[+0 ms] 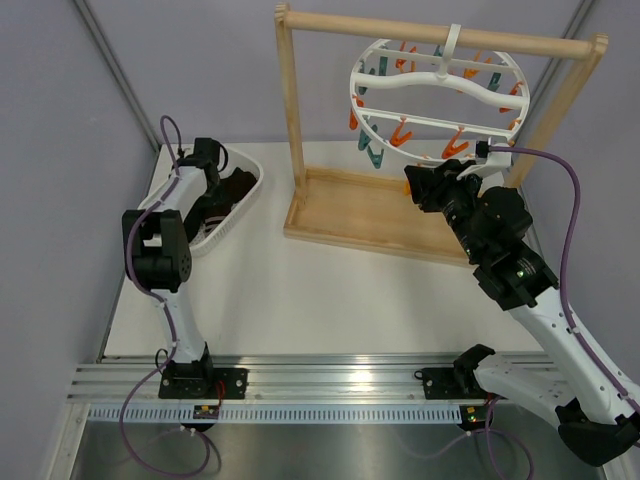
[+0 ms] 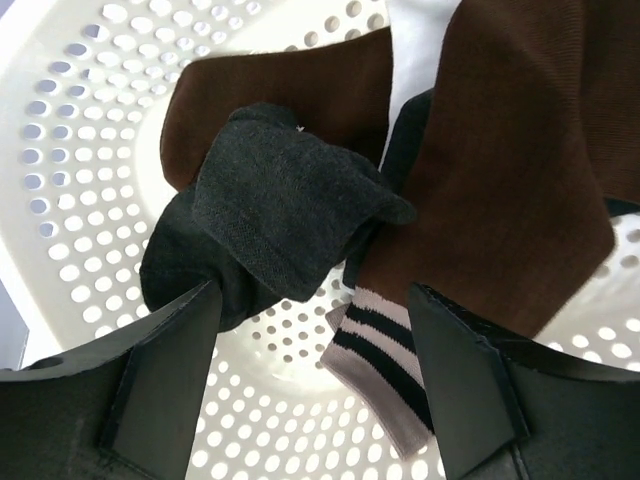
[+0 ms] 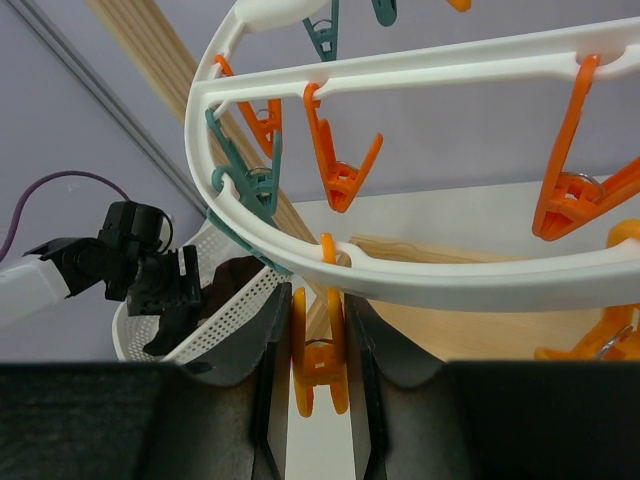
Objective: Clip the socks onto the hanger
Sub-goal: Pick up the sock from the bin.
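Observation:
Several socks lie in the white basket [image 2: 90, 150]: a dark grey sock [image 2: 280, 210], a brown sock [image 2: 510, 170] and a white sock with black stripes [image 2: 385, 355]. My left gripper [image 2: 315, 300] is open just above them, one finger beside the grey sock and the other over the brown one, the striped cuff between. From above it sits inside the basket [image 1: 222, 165]. The hanger [image 1: 437, 90] hangs by its hook from the wooden stand. My right gripper [image 3: 318, 320] is shut on an orange clip [image 3: 320, 365] under the hanger ring [image 3: 450, 280].
The wooden stand [image 1: 300, 120] has a tray base [image 1: 360, 215] at the back centre. The basket [image 1: 240, 205] sits at the back left. Other orange and teal clips [image 3: 340, 170] dangle round the ring. The left arm [image 3: 130, 265] shows in the right wrist view.

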Controlling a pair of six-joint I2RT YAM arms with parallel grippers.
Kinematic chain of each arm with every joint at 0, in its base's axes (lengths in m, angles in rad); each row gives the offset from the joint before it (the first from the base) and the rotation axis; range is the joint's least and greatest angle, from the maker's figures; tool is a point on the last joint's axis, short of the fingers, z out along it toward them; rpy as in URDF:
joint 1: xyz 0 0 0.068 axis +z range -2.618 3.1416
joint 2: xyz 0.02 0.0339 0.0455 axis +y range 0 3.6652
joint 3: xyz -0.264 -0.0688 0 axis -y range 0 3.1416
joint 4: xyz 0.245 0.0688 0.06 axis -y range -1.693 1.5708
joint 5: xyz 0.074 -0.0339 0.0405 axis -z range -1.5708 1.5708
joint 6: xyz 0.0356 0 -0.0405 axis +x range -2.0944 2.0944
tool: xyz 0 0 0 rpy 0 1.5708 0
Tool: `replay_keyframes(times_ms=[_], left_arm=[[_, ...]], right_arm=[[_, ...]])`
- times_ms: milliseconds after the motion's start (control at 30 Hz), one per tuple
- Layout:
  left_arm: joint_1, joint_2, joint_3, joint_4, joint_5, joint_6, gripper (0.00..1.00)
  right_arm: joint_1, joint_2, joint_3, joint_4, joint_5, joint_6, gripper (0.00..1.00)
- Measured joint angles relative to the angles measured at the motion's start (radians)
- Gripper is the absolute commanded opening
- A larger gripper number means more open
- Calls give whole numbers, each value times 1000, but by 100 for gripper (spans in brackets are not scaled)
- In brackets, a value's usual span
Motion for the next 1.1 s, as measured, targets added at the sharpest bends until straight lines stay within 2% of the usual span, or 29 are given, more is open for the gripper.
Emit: replay_keyframes(times_ms=[233,267,500,567,733,967,1100], left_arm=[[13,57,29,1,-3,13,64],[13,64,31,1,-3,14,58],[13,92,39,5,-8,24,32],[13,96,39,8,-8,25,28],[13,98,39,10,-14,29,0],[13,90,68,-11,-19,33,0],[0,14,70,-62,-10,28,0]], right_arm=[[0,0,-9,12,-1,-4,6],[0,0,-10,12,-1,-4,6],[0,0,-11,13,0,-9,6],[0,0,-11,13,0,-11,6],[0,0,-11,13,0,-14,6],[0,0,-12,14,0,-19,6],[0,0,-12,17,0,-22,7]])
